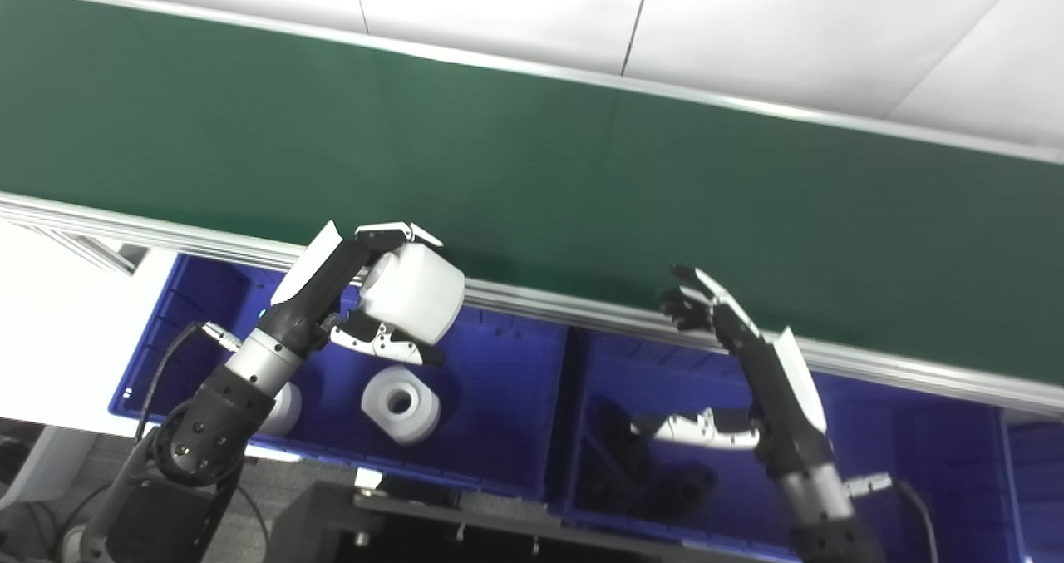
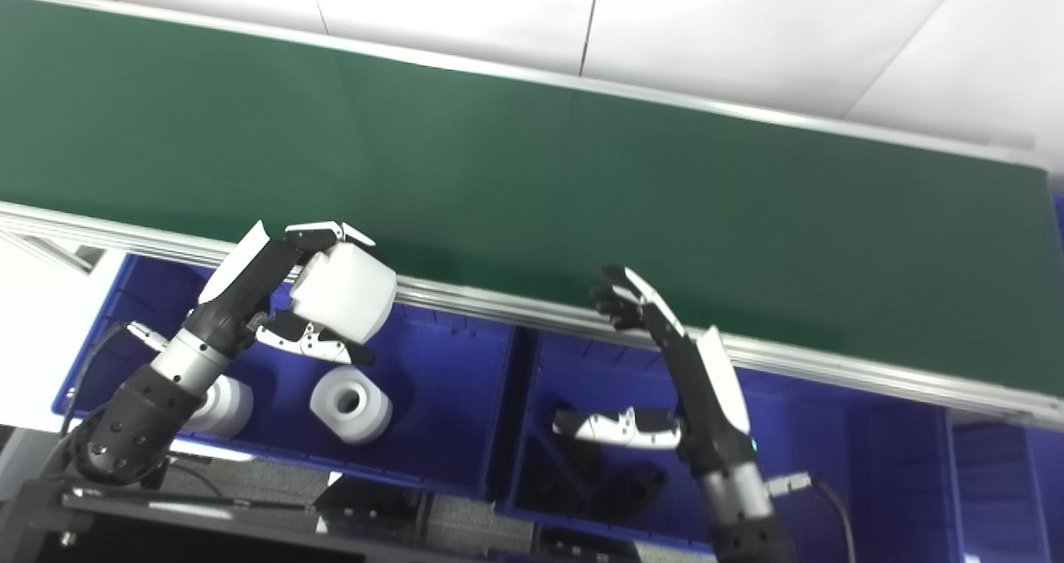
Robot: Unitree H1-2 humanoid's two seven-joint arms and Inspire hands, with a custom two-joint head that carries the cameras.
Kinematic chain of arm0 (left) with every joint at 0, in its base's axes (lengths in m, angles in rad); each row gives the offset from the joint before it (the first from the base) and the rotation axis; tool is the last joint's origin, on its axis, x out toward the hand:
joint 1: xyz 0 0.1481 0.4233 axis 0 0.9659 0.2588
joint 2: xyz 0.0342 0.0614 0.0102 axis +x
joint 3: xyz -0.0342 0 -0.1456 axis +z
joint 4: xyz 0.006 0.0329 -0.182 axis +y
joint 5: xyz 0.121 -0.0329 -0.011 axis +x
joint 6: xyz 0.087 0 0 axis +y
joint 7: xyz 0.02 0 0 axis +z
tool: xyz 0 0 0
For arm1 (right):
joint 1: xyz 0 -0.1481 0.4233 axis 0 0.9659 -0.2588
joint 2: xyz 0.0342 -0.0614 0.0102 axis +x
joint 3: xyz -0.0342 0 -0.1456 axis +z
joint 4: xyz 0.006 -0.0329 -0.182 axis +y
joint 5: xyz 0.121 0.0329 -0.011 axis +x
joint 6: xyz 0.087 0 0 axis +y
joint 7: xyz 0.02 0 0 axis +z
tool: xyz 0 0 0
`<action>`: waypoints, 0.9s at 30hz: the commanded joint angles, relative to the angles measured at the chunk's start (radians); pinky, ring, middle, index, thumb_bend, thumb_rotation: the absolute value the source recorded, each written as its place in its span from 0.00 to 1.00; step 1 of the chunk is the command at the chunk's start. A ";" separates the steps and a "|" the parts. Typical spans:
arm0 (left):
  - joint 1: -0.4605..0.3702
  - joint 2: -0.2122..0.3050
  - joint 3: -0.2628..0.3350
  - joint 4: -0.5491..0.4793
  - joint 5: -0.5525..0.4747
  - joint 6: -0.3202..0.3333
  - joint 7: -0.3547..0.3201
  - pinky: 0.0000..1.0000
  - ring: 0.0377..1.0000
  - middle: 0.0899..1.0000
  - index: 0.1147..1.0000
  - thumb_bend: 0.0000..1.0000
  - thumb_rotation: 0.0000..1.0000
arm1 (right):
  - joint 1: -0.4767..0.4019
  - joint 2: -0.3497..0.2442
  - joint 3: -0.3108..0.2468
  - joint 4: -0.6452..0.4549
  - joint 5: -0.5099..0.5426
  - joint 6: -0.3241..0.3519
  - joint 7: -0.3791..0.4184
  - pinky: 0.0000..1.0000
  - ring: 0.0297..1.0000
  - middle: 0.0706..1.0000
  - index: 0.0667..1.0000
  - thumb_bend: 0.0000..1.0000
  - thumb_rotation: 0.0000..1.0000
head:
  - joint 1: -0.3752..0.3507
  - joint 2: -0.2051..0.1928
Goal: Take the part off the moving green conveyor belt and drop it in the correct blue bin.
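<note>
Left hand (image 1: pixel 366 297), fingers clamped around white part (image 1: pixel 413 290) above left bin (image 1: pixel 499 430); part looks rigid, smooth, light; side grip suits. Right hand (image 1: pixel 731 355) fingers apart, empty.

This looks like an industrial sorting cell in a lab or factory test area. A long green conveyor belt (image 1: pixel 532 155) with aluminium side rails (image 1: pixel 582 309) runs across a pale tiled floor (image 1: pixel 748 22). Below its near rail stand blue plastic bins (image 1: pixel 499 380) holding white and black machined parts.
</note>
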 commanded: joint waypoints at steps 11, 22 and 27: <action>0.033 0.066 -0.073 -0.023 0.191 0.017 -0.066 0.56 0.52 0.46 0.42 0.50 0.00 | -0.020 0.018 0.008 -0.065 0.006 0.054 0.012 0.69 0.74 0.76 0.87 0.86 0.38 | 0.016 0.012; -0.015 0.104 -0.186 -0.143 0.420 0.276 -0.248 0.88 0.87 0.86 0.83 0.66 0.83 | 0.001 0.016 0.013 -0.086 0.032 0.061 0.016 0.72 0.75 0.76 0.87 0.85 0.38 | 0.021 0.017; -0.027 0.082 -0.217 -0.135 0.498 0.311 -0.229 0.99 0.97 0.96 0.93 0.76 0.95 | 0.004 0.010 0.012 -0.092 0.034 0.061 0.017 0.72 0.75 0.77 0.87 0.84 0.38 | 0.030 0.015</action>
